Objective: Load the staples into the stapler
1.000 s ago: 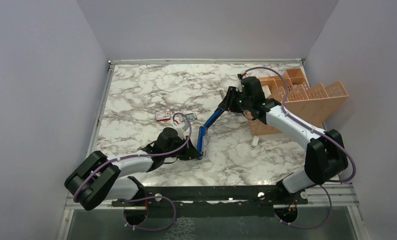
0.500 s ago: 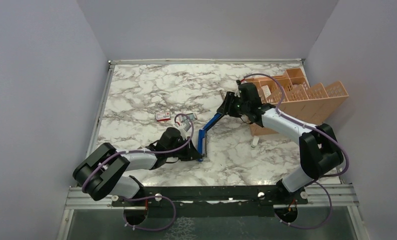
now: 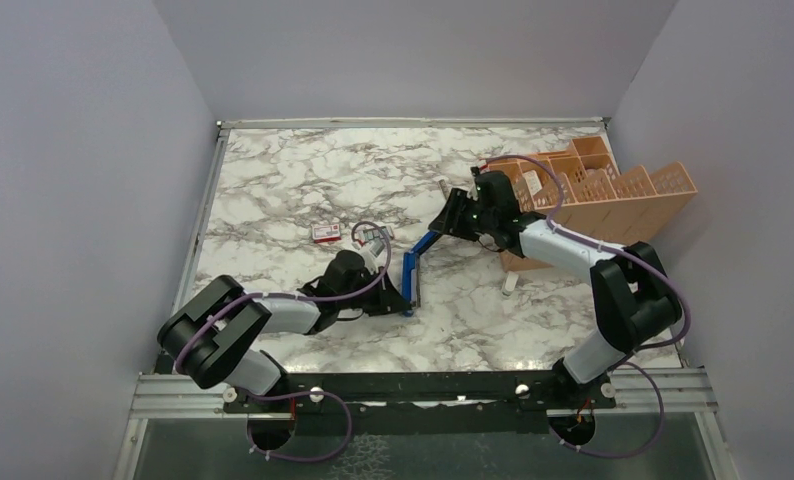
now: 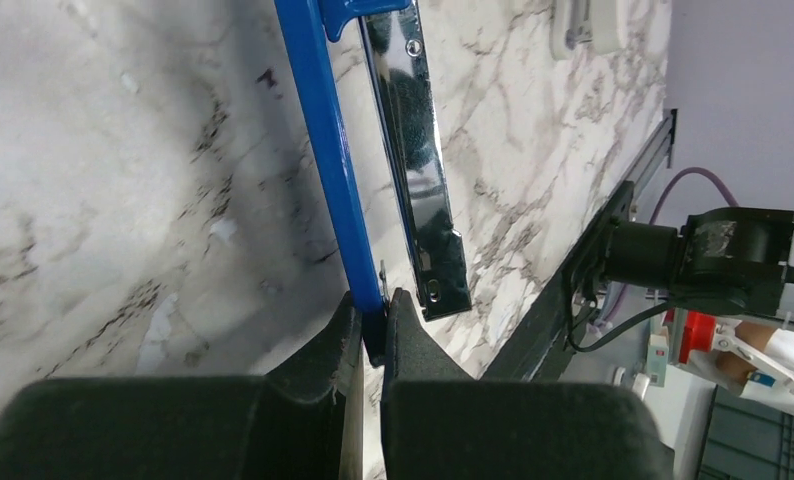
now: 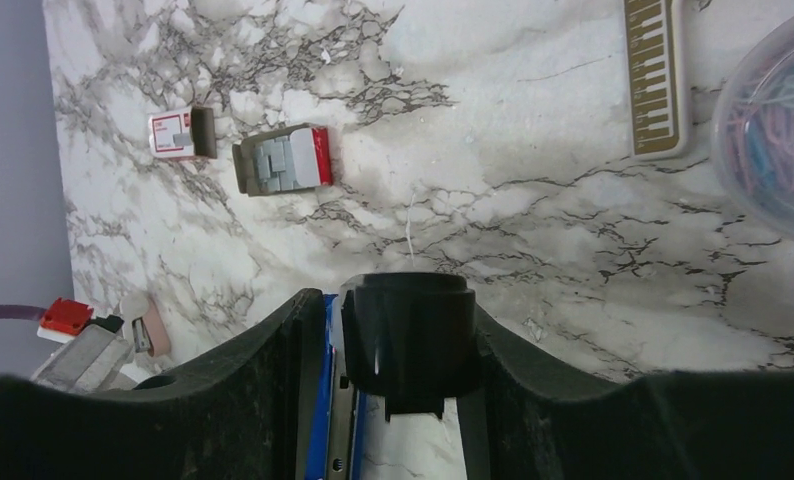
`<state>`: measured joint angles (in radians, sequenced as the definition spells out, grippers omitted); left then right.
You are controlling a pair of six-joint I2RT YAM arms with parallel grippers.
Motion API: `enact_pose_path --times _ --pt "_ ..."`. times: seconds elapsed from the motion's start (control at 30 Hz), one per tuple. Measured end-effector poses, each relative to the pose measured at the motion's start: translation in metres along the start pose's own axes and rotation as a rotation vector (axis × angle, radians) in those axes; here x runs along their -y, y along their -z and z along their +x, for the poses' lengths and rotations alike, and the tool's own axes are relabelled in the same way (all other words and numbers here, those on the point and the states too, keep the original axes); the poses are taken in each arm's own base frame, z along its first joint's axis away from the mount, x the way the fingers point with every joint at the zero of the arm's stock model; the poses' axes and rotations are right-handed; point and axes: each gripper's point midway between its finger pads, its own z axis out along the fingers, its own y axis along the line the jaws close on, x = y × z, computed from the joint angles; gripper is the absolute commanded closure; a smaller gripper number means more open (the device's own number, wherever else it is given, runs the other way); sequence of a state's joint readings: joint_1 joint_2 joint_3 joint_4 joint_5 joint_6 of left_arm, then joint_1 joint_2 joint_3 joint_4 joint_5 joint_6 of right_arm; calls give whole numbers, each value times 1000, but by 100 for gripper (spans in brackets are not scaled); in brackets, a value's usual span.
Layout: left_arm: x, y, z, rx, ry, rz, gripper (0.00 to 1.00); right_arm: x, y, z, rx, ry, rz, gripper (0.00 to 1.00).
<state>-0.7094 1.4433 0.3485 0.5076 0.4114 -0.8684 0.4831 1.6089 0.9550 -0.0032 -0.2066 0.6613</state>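
Observation:
The blue stapler (image 3: 411, 272) lies hinged open on the marble, its chrome magazine rail (image 4: 418, 180) beside the blue arm (image 4: 323, 150). My left gripper (image 3: 397, 300) is shut on the near end of that blue arm (image 4: 373, 322). My right gripper (image 3: 443, 222) holds the far end, its fingers (image 5: 293, 380) on either side of the stapler's black head (image 5: 408, 340) and blue rail, with a gap showing. The staples (image 5: 273, 165) are grey strips in a dark tray sticking out of a red-and-white box (image 3: 371, 237), left of the stapler. They are untouched.
A second red-and-white box (image 3: 325, 233) lies left of the tray. An orange compartment organiser (image 3: 593, 190) stands at the right. A thin metal strip (image 3: 443, 188), a small white piece (image 3: 510, 283), a tan comb-like bar (image 5: 656, 80) and a clear tub of coloured clips (image 5: 773, 130) lie nearby.
My right gripper has come down with the stapler's raised end, and its jaws stand wider. My left arm has shifted right, still holding the near end.

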Motion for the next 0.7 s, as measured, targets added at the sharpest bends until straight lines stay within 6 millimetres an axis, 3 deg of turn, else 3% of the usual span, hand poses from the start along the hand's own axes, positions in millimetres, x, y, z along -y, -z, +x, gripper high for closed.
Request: enact_pose_path --times 0.23,0.33,0.5,0.7 --pt "17 -5 -12 32 -35 69 99 -8 -1 10 -29 -14 -26 65" --pt "17 -6 -11 26 -31 68 86 -10 -1 9 -24 -29 -32 71" --pt "18 -9 -12 31 -38 83 58 -12 -1 4 -11 10 -10 73" --pt "24 -8 -20 61 -39 110 47 6 1 3 -17 78 98 73"
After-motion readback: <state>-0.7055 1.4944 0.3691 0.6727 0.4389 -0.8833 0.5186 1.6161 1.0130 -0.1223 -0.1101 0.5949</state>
